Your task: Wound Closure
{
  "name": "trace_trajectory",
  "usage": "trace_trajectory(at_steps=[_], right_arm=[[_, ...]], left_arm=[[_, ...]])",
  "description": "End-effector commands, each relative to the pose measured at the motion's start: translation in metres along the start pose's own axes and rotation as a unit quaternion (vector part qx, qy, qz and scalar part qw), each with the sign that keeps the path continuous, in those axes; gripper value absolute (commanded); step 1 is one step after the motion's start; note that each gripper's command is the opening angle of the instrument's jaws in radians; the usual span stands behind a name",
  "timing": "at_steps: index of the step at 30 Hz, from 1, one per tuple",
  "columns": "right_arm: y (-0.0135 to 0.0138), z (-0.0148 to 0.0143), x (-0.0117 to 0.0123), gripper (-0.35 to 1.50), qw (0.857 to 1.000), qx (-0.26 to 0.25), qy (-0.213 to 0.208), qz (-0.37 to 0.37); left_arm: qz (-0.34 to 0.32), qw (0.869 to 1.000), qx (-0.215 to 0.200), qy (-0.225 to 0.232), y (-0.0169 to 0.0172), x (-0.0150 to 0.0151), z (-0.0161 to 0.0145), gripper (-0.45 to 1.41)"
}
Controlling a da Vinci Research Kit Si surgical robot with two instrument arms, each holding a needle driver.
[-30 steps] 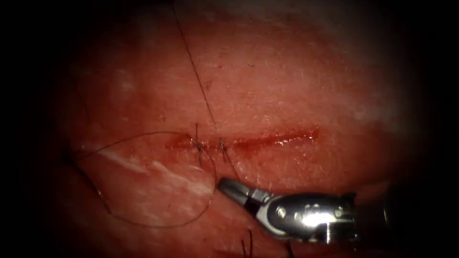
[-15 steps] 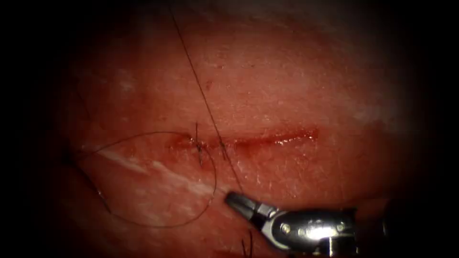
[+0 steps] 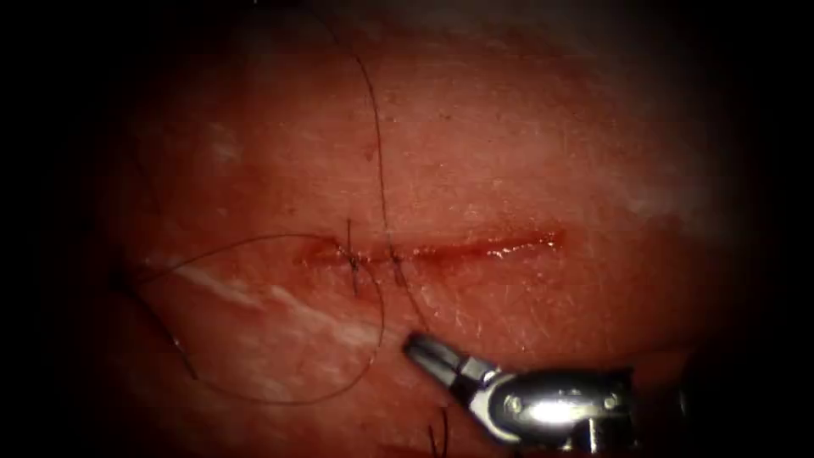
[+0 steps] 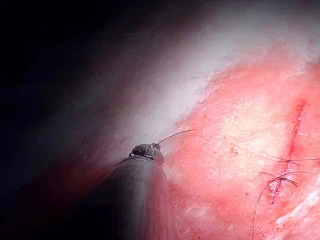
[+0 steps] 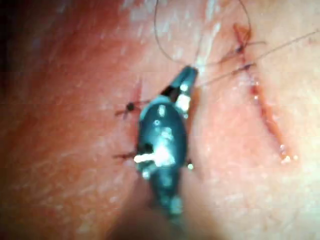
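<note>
Right tool (image 3: 417,346) below cut (image 3: 441,250), jaws closed on thread (image 3: 379,170) running up across cut from second stitch (image 3: 395,265). Left tool (image 4: 150,149) above cut, jaws closed on thread end. Needle left of and below cut. Risk: hard pull tears tissue (image 3: 526,153), slack loop (image 3: 280,390) snags.

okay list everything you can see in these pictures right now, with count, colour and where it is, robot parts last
tissue: one, pink-red, under everything.
cut: one, dark red line running left to right across the middle, open on its right stretch.
stitches: two, dark, crossing the cut's left part.
thread: dark, one strand from the stitches upward, one loop lying left of and below the cut.
needle: one, dark, curved, at the left of the loop.
red fluid: glistening along the cut's right stretch.
right tool: one, silver, below the cut, jaws shut on the thread.
left tool: one, dark, beside the tissue's edge, a thin curved strand at its tip.
</note>
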Motion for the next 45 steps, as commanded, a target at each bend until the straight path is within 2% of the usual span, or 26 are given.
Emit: trace_trajectory(at_steps=[1, 2, 3, 6, 8, 10, 11, 13, 16, 25, 26, 33, 45], right_arm=[[0.0001, -0.0005, -0.0002, 1.13, 1.000, 0.012, 0.000, 0.003], [0.0011, -0.0007, 0.0004, 1.30, 1.000, 0.023, 0.004, 0.007], [0.0014, -0.0009, 0.0006, 1.30, 0.999, 0.031, 0.005, 0.008], [0.0023, -0.0014, 0.0011, 1.23, 0.999, 0.050, 0.003, 0.014], [0.0033, -0.0020, 0.0015, 1.04, 0.997, 0.073, -0.004, 0.028], [0.0036, -0.0019, 0.0016, 1.03, 0.997, 0.076, -0.007, 0.031], [0.0044, -0.0014, 0.0015, 1.01, 0.996, 0.078, -0.013, 0.045], [0.0048, -0.0011, 0.0014, 1.01, 0.996, 0.077, -0.013, 0.048], [0.0072, 0.0015, 0.0002, 0.98, 0.994, 0.071, -0.019, 0.079], [0.0101, 0.0062, -0.0012, 0.98, 0.993, 0.061, -0.025, 0.102], [0.0102, 0.0076, -0.0013, 0.96, 0.992, 0.060, -0.030, 0.102], [0.0092, 0.0102, -0.0010, 0.93, 0.992, 0.062, -0.032, 0.103], [0.0080, 0.0126, -0.0011, 0.93, 0.992, 0.075, -0.030, 0.100]], left_arm=[[-0.009, 1.000, -0.008, 0.006, 0.0007, 0.0013, -0.0006, -0.45], [-0.010, 1.000, -0.008, 0.015, 0.0011, 0.0027, -0.0021, -0.45], [-0.008, 1.000, -0.009, 0.016, 0.0012, 0.0031, -0.0026, -0.45], [-0.008, 1.000, -0.009, 0.026, 0.0016, 0.0049, -0.0047, -0.45], [-0.008, 0.999, -0.011, 0.038, 0.0024, 0.0071, -0.0074, -0.45], [-0.007, 0.999, -0.011, 0.040, 0.0027, 0.0077, -0.0082, -0.45], [-0.003, 0.999, -0.013, 0.044, 0.0032, 0.0090, -0.0099, -0.45], [-0.002, 0.999, -0.014, 0.047, 0.0036, 0.0098, -0.0109, -0.45], [0.007, 0.999, -0.017, 0.049, 0.0052, 0.0123, -0.0140, -0.45], [0.017, 0.998, -0.018, 0.056, 0.0067, 0.0147, -0.0173, -0.45], [0.019, 0.998, -0.017, 0.057, 0.0070, 0.0150, -0.0176, -0.45], [0.022, 0.998, -0.016, 0.057, 0.0073, 0.0153, -0.0178, -0.45], [0.025, 0.998, -0.014, 0.063, 0.0079, 0.0164, -0.0187, -0.45]])
